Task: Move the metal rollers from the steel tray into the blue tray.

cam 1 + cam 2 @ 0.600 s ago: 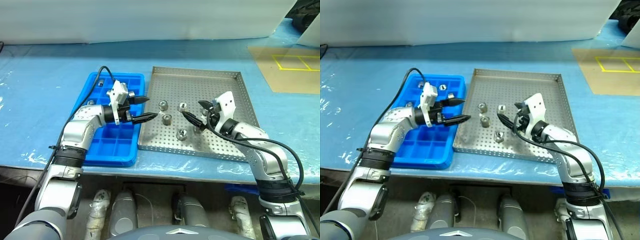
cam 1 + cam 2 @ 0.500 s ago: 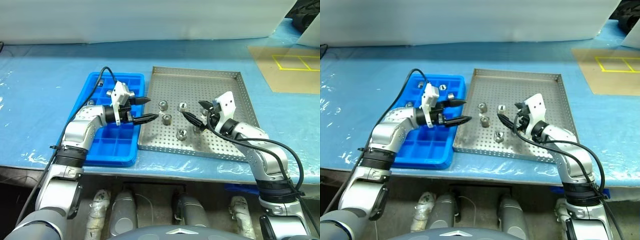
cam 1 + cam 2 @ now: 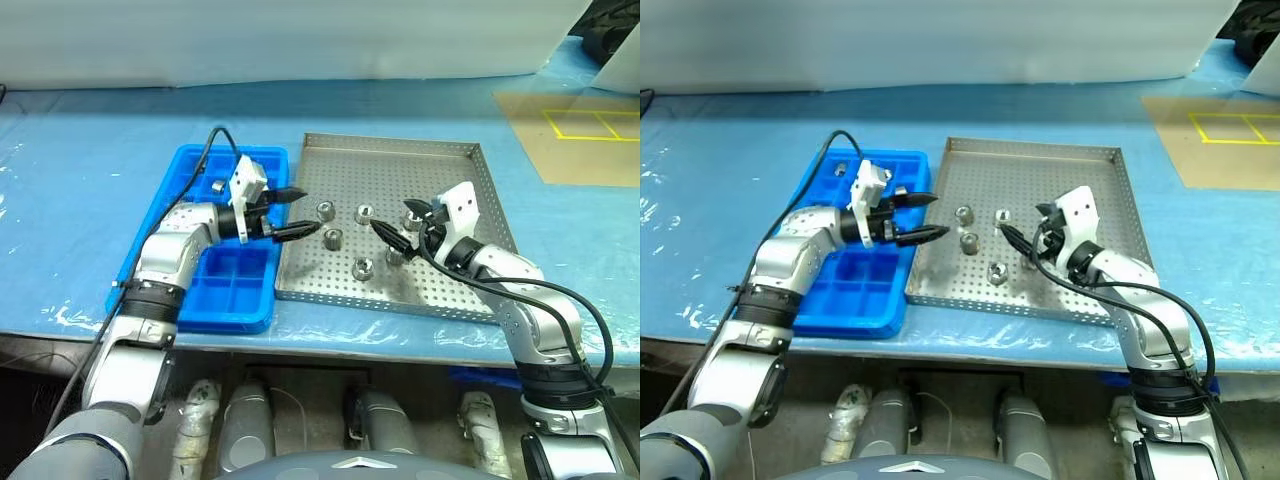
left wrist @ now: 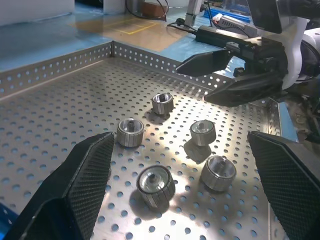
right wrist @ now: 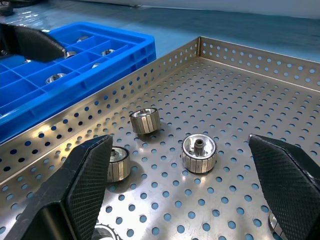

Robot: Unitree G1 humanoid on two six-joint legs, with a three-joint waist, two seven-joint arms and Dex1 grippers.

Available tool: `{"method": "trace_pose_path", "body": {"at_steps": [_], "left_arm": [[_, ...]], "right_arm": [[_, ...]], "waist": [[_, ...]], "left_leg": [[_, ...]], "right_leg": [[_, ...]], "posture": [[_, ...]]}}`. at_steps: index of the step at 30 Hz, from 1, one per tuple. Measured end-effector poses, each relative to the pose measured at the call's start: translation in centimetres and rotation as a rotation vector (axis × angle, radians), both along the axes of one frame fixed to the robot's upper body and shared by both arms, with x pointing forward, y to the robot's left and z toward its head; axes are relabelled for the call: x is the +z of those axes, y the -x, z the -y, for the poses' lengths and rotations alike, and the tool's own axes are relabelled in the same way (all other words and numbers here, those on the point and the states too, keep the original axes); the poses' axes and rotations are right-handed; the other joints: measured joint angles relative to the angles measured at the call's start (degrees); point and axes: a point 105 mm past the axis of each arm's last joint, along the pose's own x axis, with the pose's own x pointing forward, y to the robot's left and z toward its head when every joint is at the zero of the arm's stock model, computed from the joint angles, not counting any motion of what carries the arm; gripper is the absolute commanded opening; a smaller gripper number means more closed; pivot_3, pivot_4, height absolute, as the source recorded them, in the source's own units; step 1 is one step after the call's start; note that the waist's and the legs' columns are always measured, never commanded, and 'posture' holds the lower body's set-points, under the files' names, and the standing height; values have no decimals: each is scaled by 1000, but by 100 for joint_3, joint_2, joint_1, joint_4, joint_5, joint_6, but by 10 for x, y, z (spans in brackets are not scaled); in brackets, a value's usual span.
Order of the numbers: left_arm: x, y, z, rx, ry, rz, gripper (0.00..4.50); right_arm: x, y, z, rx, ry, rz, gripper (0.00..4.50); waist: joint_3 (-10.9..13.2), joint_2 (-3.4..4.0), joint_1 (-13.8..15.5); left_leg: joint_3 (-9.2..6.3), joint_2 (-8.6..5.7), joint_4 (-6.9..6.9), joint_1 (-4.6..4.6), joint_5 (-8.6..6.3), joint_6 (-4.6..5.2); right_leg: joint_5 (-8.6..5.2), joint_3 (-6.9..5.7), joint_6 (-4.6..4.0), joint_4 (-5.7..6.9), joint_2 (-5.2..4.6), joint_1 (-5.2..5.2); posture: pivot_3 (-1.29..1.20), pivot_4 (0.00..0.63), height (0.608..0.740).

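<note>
Left wrist view: rollers: five metal rollers [image 4: 156,183] lie loose between wide-open fingers [image 4: 82,187]
Left claw [image 3: 296,214]: gaping, empty, at steel tray's [image 3: 448,298] nine o'clock rim
Right claw [image 3: 396,226]: gaping, empty, above rollers
Advice: drop over nearest roller, centre, then close
Blue tray [image 3: 232,300]: nine o'clock of steel tray, some rollers already inside

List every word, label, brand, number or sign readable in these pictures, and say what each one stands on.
None: no readable word, number, label or brand shows.
The steel tray, the blue tray and the metal rollers carry no readable marking.
The yellow lines on the brown mat at the table's far right corner form plain rectangles, not letters.
</note>
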Motion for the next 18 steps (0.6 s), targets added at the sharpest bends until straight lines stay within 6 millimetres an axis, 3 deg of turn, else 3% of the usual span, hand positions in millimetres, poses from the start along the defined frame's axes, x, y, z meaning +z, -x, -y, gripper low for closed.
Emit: {"method": "trace_pose_path", "body": {"at_steps": [6, 11, 18], "left_arm": [[2, -11, 30, -84, -91, 97, 4500], [-21, -17, 54, -164, -253, 136, 4500], [-51, -26, 52, -167, -407, 92, 4500]], "right_arm": [[-1, 0, 3, -15, 1, -2, 4457], [1, 3, 4, -33, 4, 10, 4457], [-2, 10, 7, -72, 6, 11, 4457]], "waist": [[0, 0, -51], [0, -1, -64], [0, -2, -88]], "left_leg": [[0, -2, -1, -2, -1, 3], [-1, -4, 0, -1, -3, 6], [-1, -4, 1, 1, -4, 8]], "right_leg": [[1, 1, 1, -6, 0, 1], [2, 2, 4, -11, 0, 5], [3, 2, 5, -12, 0, 8]], "posture": [[-273, 150, 740], [-313, 150, 740], [-365, 150, 740]]}}
